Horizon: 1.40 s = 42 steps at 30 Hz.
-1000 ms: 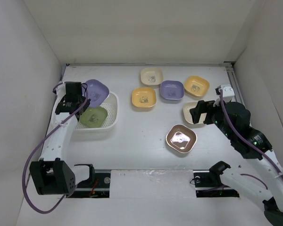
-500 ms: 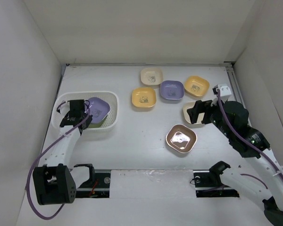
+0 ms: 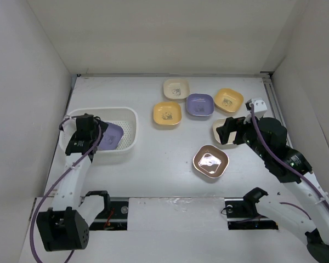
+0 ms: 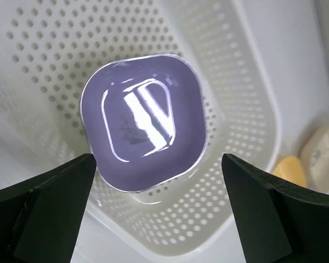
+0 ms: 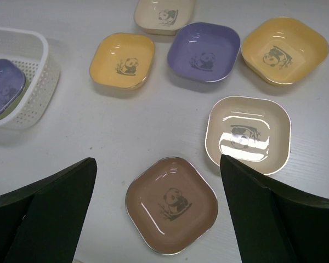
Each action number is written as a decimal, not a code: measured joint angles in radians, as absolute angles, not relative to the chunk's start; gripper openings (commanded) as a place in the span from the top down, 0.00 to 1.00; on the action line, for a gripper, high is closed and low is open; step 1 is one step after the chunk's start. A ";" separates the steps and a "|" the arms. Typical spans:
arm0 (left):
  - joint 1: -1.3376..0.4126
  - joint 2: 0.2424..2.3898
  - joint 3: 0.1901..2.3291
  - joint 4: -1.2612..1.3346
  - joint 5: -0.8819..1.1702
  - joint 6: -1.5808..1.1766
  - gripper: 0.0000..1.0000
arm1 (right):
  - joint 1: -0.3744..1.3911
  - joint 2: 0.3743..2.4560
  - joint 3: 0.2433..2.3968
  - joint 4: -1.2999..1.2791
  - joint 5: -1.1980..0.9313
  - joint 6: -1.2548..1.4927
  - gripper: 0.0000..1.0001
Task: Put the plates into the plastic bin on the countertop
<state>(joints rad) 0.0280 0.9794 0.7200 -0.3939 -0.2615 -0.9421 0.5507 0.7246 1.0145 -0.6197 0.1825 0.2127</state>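
The white plastic bin [image 3: 130, 119] stands on the countertop [image 3: 153, 148] at the left, with a purple plate [image 3: 113, 135] lying in it. My left gripper [image 3: 88, 139] hovers over the bin, open and apart from that purple plate [image 4: 142, 120]. Outside the bin lie cream [image 3: 176, 88], purple [image 3: 200, 104], two orange-yellow [image 3: 167, 113] [image 3: 228, 100], beige [image 3: 220, 127] and brown [image 3: 210, 161] plates. My right gripper [image 3: 228, 131] stands open above the beige plate, which it partly hides. In the right wrist view the brown plate [image 5: 171, 204] lies between the open fingers, below them.
White walls enclose the countertop on the left, back and right. The arm bases and a metal rail [image 3: 175, 205] run along the near edge. The bin's perforated wall [image 4: 236, 137] rises on the plate's right in the left wrist view.
My left gripper lowered the purple plate into the bin, then opened and let it go. The plate now lies flat there. The right arm barely moved.
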 measured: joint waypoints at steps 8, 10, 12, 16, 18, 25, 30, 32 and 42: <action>-0.139 0.968 0.887 -0.310 -0.163 -0.839 0.00 | 0.551 0.729 1.015 -0.620 0.194 0.209 0.00; -0.270 1.059 0.945 -0.279 -0.155 -0.802 0.00 | 0.551 0.735 1.021 -0.622 0.207 0.206 0.00; -0.440 1.188 1.028 -0.261 -0.166 -0.766 0.00 | 0.551 0.742 1.031 -0.629 0.222 0.205 0.00; -0.733 1.467 1.199 -0.251 -0.201 -0.716 0.00 | 0.549 0.749 1.064 -0.647 0.243 0.205 0.00; -0.838 1.575 1.250 -0.251 -0.214 -0.701 0.00 | 0.548 0.742 1.077 -0.658 0.251 0.206 0.00; -0.999 1.835 1.306 -0.262 -0.221 -0.682 0.05 | 0.544 0.703 1.118 -0.710 0.280 0.205 0.00; -1.021 1.897 1.297 -0.251 -0.197 -0.682 0.11 | 0.544 0.694 1.124 -0.728 0.292 0.205 0.00; -1.021 1.895 1.291 -0.235 -0.190 -0.685 0.22 | 0.544 0.696 1.124 -0.733 0.292 0.205 0.00; -1.034 1.931 1.289 -0.226 -0.195 -0.689 0.49 | 0.544 0.696 1.124 -0.733 0.288 0.205 0.00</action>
<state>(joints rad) -1.0344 1.9312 1.2888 -0.2256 -0.1951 -0.6888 0.5442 0.6956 1.1240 -0.7326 0.2882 0.2050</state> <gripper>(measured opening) 0.535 0.999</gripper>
